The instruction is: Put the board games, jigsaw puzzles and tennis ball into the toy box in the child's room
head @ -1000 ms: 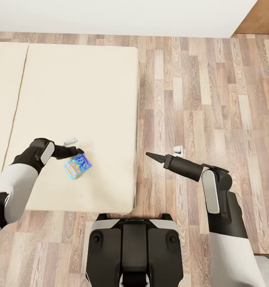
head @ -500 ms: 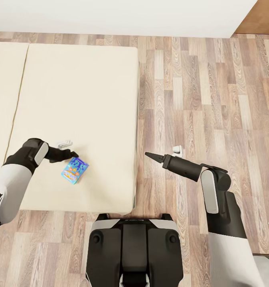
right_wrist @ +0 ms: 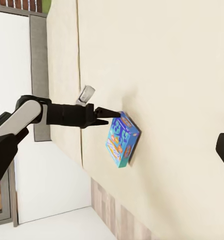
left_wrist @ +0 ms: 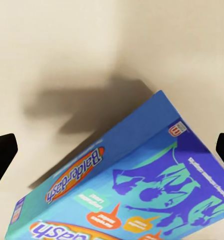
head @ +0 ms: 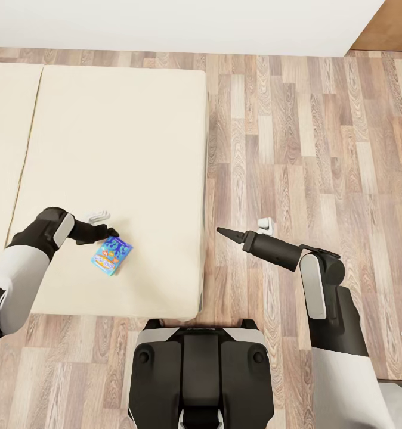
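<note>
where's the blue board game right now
In the head view the blue board game lies on the bed, near its front edge, just beside the left claw.

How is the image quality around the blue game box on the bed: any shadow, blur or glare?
Left wrist view: the board game is sharp, its print readable, casting a soft dark shadow on the bed. Head view: even flat light, no glare, the box small but distinct. Right wrist view: the left gripper reads crisply at the box.
</note>
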Robot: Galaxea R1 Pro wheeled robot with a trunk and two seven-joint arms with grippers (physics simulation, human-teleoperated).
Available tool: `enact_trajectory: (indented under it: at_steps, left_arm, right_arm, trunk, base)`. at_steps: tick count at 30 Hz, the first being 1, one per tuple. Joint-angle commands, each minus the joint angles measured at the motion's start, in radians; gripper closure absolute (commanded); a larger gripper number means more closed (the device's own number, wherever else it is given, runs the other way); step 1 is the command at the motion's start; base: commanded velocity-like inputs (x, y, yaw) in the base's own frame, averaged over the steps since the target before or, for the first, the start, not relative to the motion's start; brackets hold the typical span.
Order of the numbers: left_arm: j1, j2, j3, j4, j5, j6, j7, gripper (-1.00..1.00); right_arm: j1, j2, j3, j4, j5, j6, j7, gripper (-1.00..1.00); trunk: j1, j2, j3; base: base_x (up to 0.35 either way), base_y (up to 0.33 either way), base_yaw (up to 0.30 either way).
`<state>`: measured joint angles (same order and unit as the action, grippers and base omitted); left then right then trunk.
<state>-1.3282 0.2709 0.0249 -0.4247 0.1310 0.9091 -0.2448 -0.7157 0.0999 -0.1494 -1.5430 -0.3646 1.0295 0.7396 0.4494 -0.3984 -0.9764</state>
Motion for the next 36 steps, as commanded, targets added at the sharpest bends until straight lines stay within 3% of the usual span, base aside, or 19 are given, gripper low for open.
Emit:
enact_trajectory:
  at_steps: [1,15,22,29,36]
  left_arm:
    - [0.0,-0.001,0.003,0.0,0.005,0.006,0.0,-1.0]
    - [0.001,-0.001,0.004,0.0,0.007,0.003,-0.018,-1.0]
    - [0.002,-0.002,0.002,0.0,0.006,0.001,-0.097,-1.0]
    - [0.003,-0.001,-0.061,0.0,0.006,-0.007,-0.132,-1.0]
    - [0.003,0.001,-0.086,0.0,0.008,-0.008,-0.136,-1.0]
  right_arm:
    - [-0.001,0.001,-0.002,0.0,0.006,0.004,0.008,-1.0]
    - [-0.001,0.0,-0.002,0.0,0.006,0.004,0.008,-1.0]
    - [-0.001,0.0,-0.002,0.0,0.006,0.004,0.007,-1.0]
    - [-0.001,0.0,-0.002,0.0,0.006,0.004,0.007,-1.0]
    - [-0.001,0.0,-0.002,0.0,0.006,0.004,0.007,-1.0]
  trunk:
    - [0.001,-0.002,-0.001]
    - [0.001,-0.002,-0.001]
    - [0.001,-0.002,-0.001]
    - [0.001,-0.002,-0.001]
    - [0.001,-0.002,-0.001]
  base:
    - [0.0,0.0,0.0]
    - [0.0,0.0,0.0]
    - [0.0,0.0,0.0]
    - [0.0,0.0,0.0]
    - [0.0,0.0,0.0]
